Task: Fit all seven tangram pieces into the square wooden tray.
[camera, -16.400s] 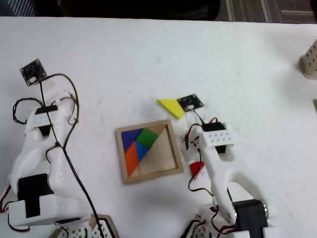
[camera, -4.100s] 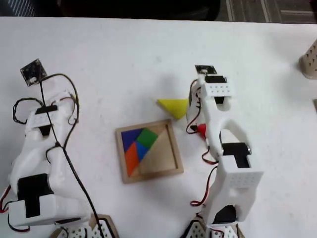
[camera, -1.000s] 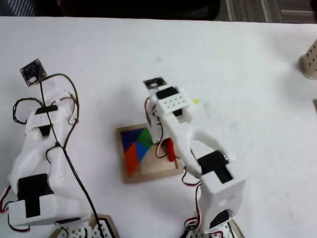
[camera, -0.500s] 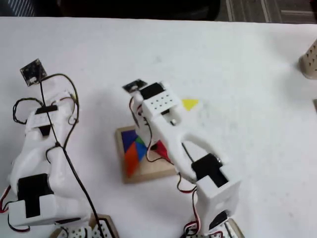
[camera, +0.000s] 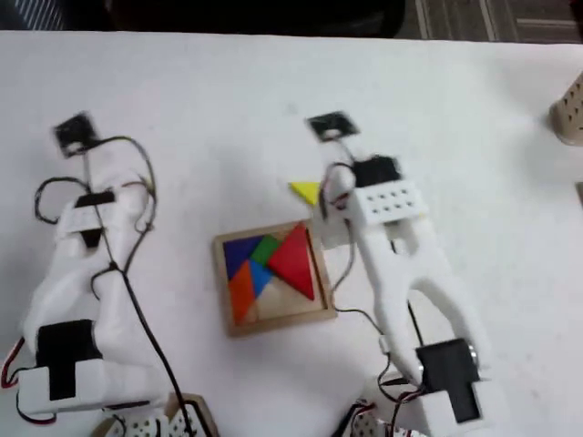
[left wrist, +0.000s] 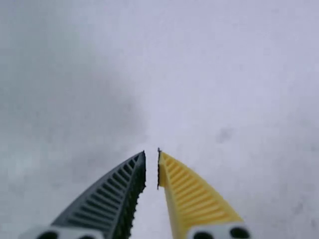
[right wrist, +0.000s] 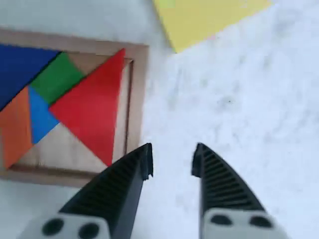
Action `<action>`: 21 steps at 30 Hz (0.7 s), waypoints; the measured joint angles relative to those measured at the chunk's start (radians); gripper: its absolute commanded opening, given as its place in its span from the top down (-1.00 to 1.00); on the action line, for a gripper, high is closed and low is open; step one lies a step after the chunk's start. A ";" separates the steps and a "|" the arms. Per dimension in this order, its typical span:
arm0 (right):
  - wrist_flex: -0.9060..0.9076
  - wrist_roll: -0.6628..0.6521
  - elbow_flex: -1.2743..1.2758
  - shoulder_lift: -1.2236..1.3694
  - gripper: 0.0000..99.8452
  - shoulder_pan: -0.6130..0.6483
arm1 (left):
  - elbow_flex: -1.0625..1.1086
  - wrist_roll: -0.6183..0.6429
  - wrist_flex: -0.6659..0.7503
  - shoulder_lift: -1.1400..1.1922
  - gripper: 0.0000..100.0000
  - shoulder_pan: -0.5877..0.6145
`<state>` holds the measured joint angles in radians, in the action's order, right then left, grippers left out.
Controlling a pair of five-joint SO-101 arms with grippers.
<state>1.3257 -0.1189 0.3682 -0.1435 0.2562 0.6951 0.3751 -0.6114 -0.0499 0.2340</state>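
The square wooden tray (camera: 273, 323) lies mid-table between the arms. It holds a dark blue piece (camera: 239, 253), a green piece (camera: 266, 248), an orange piece (camera: 240, 289), a light blue piece (camera: 260, 276) and a red triangle (camera: 296, 261). The red triangle (right wrist: 94, 107) fills the tray's right side, one point at the rim (right wrist: 139, 89). A yellow piece (camera: 305, 191) lies on the table just beyond the tray. My right gripper (right wrist: 172, 159) hangs open and empty just outside the tray's right edge. My left gripper (left wrist: 151, 155) is shut over bare table, far left.
The left arm (camera: 82, 237) with its dangling black cables stands at the table's left. A beige block with holes (camera: 569, 109) sits at the far right edge. A wooden object (camera: 196, 414) pokes in at the front edge.
The red triangle, carried over the tray by the right gripper, now lies in the tray, let go. The right arm has swung back to the right. The left arm shifted slightly.
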 measured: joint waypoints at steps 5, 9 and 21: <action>-0.087 0.018 0.069 -0.017 0.94 -0.086 | 0.048 -0.002 -0.103 -0.126 0.84 -0.199; -0.114 0.018 0.135 -0.017 0.97 -0.210 | 0.141 -0.002 -0.117 -0.285 0.84 -0.365; -0.233 -0.080 0.288 -0.017 0.96 -0.500 | 0.137 0.006 0.002 -0.195 0.84 -0.658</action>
<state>1.0925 -0.1987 0.6567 -0.1603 -0.2440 0.8316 0.3813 -0.6099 -0.2447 -0.4242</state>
